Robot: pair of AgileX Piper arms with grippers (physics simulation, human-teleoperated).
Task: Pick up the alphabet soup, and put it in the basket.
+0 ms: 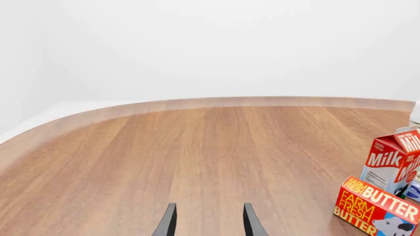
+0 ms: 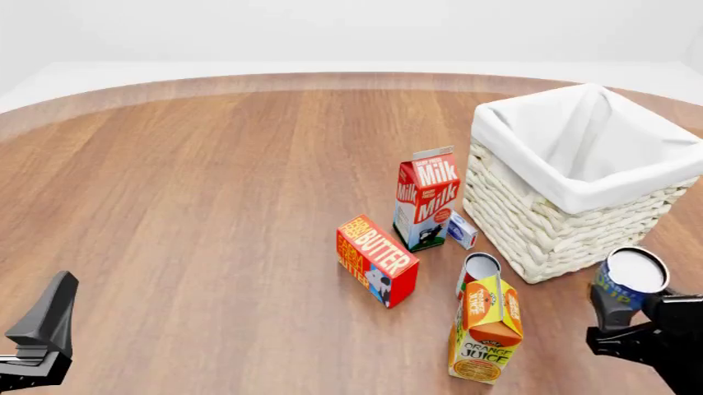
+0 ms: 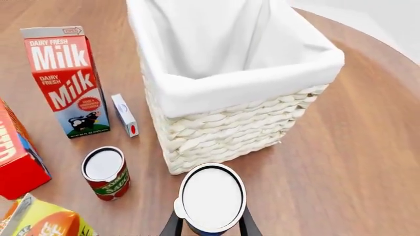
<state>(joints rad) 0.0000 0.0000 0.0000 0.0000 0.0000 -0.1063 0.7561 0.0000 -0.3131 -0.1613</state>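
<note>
Gripping the alphabet soup (image 3: pixel 211 198) just beside the basket (image 3: pixel 229 98), the right end effector (image 3: pixel 210 223) is best raised above the rim before release; the left end effector (image 1: pixel 208 221) is seen parted, empty

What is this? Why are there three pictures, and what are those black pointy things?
It is a computer-made scene of a robot with two arms at a wooden table. The black pointy things are the arms' fingers. One picture looks at the table from above, behind the arms. The other two come from small cameras sitting on each arm, looking along its fingers.

The right gripper holds a can, the alphabet soup, just beside the big white basket, where the can should go. The left gripper is open and holds nothing.

On the table stand a milk carton, a butter box, an orange juice carton, a red-labelled can and a small white box.
</note>
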